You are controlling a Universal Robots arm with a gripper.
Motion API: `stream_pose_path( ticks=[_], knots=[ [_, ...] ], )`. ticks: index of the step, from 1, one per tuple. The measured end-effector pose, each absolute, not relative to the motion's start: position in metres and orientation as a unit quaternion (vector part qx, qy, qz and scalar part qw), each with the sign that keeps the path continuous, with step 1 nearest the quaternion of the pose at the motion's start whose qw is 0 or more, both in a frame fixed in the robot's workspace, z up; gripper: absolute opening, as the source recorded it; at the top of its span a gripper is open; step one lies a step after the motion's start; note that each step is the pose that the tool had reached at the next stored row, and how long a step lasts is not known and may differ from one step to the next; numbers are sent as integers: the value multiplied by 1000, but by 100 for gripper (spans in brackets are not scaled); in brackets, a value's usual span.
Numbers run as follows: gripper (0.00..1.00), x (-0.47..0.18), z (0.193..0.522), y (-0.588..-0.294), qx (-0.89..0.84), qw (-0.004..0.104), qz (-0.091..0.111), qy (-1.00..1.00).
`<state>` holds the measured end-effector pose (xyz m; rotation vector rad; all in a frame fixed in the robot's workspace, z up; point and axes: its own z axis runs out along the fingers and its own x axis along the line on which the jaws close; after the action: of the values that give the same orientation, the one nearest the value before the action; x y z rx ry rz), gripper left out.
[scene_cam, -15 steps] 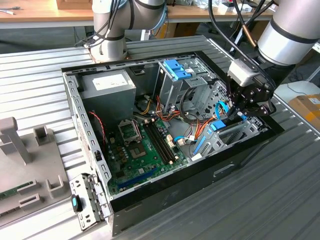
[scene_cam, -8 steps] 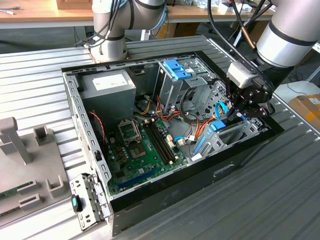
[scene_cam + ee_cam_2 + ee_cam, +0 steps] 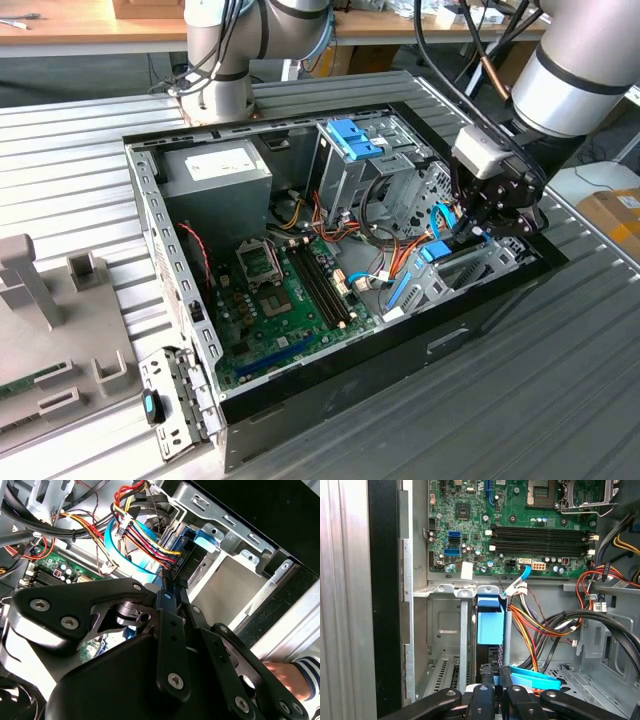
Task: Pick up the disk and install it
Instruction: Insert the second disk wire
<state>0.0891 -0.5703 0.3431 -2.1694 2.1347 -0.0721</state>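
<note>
**Operator:** Disk (image 3: 432, 252) position, please?

**Spotter:** In the exterior view it stands on edge in the metal bay (image 3: 480, 268) at the exterior view's right end of the open computer case (image 3: 150, 215). Your gripper (image 3: 483, 228) sits right above it. Push straight along the bay's rails. I'd judge that any tilt would jam the plastic frame against the thin sheet metal.

**Operator:** And the claw?

**Spotter:** In the second wrist view the two black fingers (image 3: 167, 625) are drawn close together. As far as I can judge, they're pinched on the disk's narrow edge. A stiff bundle of red, yellow and black wires (image 3: 140, 535) and a glossy blue ribbon lie just beside the tips, so keep your wrist off them. A person's hand (image 3: 285, 672) in a striped sleeve rests by the case wall.

**Operator:** First wrist view?

**Spotter:** The smooth, bright blue frame is slotted between grey stamped uprights, with the green circuit board (image 3: 520, 510) beyond it. Press evenly and lightly, because the plastic flexes and the steel won't.
</note>
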Motion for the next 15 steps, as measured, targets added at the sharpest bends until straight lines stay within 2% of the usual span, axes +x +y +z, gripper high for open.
stream_pose_path(
  ticks=[10,12,15],
  knots=[
    [17,89,341,-570,-712,49,-23,700],
    [30,89,341,-570,-712,49,-24,700],
    [30,89,343,-570,-712,48,-24,700]
  ],
)
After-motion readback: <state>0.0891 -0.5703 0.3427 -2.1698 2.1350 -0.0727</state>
